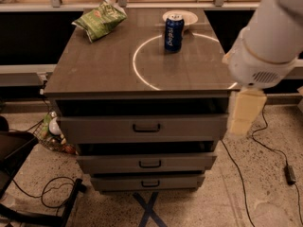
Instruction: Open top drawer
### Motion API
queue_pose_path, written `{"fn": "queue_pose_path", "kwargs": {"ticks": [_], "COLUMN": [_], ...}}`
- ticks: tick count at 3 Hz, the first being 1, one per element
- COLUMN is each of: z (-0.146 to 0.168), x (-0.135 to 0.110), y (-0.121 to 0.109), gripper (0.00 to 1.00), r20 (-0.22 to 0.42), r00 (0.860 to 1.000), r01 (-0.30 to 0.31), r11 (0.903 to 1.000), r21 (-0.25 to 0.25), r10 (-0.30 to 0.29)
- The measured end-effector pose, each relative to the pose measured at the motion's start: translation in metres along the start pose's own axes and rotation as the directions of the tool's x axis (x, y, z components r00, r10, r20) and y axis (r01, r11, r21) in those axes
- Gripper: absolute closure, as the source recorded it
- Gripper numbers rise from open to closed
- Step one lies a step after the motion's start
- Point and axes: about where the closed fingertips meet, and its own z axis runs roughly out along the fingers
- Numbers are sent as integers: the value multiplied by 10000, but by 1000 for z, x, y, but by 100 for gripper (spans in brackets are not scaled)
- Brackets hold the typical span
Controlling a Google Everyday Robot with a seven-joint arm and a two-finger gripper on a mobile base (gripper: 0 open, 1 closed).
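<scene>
The top drawer (94,128) is the widest grey front, just under the cabinet's tabletop, with a small dark pull handle (146,127) at its middle. A dark gap shows above its front. Two smaller grey drawer fronts (147,163) sit below it. My gripper (245,111) is the cream-coloured part hanging from the big white arm (267,51) at the right. It hovers beside the cabinet's right front corner, higher than the tabletop and well right of the handle, touching nothing.
On the tabletop (94,74) lie a green chip bag (100,19), a blue can (173,32) and a white plate (185,16) behind it. Cables (246,174) run over the floor at right. A black chair base (19,174) and a bag of items (49,131) stand at left.
</scene>
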Motion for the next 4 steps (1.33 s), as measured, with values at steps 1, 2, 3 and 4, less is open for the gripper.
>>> {"fn": "queue_pose_path", "kwargs": {"ticks": [1,2,3,4], "z": [34,63,63,64], "x": [-25,-48,-48,-51], "y": [12,22,22,20], "gripper": [0,0,0,0], "r20": [-323,-469,-469,-726], "r00": [9970,9909,9909,9899], "r01": [705,1245,1245,1196], "r11": [9975,9917,9917,9924], "r21": [-99,-309,-309,-300], "r10": [-708,-1258,-1258,-1215]}}
